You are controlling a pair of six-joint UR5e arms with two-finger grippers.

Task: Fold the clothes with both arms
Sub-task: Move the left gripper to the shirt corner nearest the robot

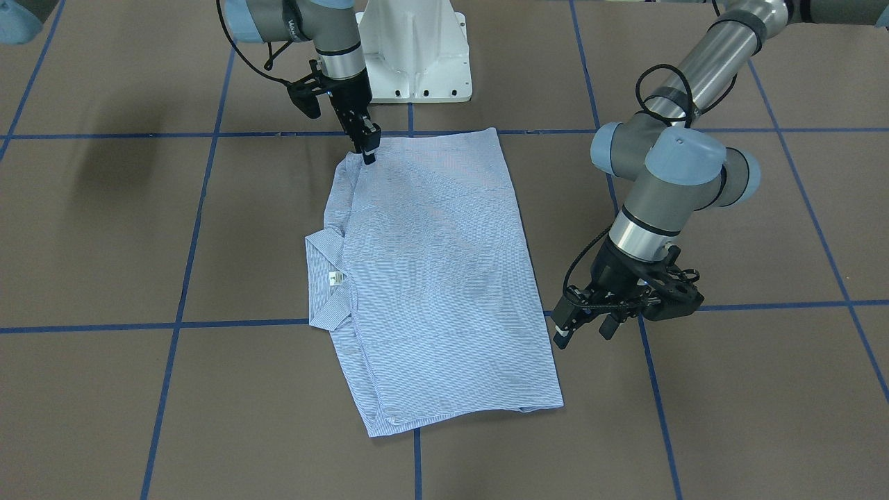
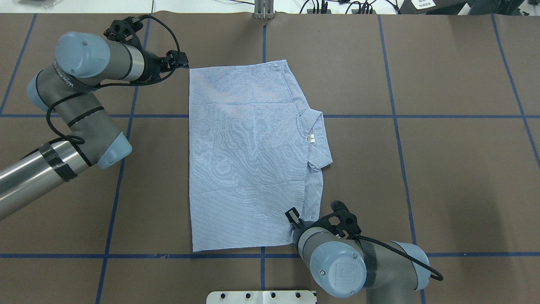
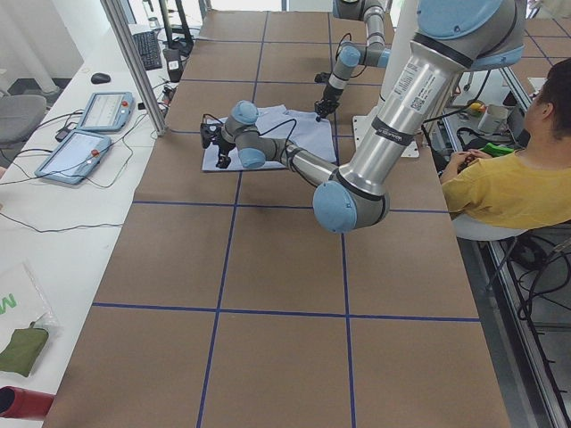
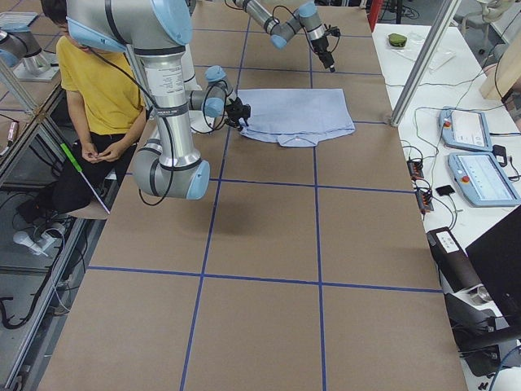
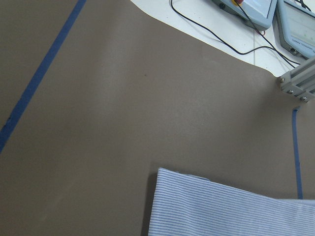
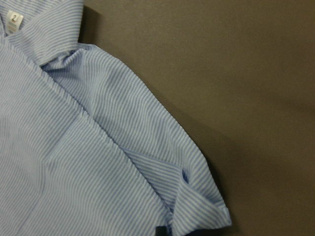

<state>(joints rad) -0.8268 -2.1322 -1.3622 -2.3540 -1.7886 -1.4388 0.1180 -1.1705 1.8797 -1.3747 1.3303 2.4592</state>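
Neatly rectangular, the fine-striped shirt [image 1: 437, 278] lies flat; left gripper [image 1: 583, 336] splayed apart, right gripper [image 1: 369, 153] partly open, still closing.

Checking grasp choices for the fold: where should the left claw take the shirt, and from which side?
Probably take the shirt by its far-left corner, coming in low from the robot's left. It lies flat, so only edges offer a pinch; that corner is nearest the open left claw, while the right claw sits at the diagonal one.
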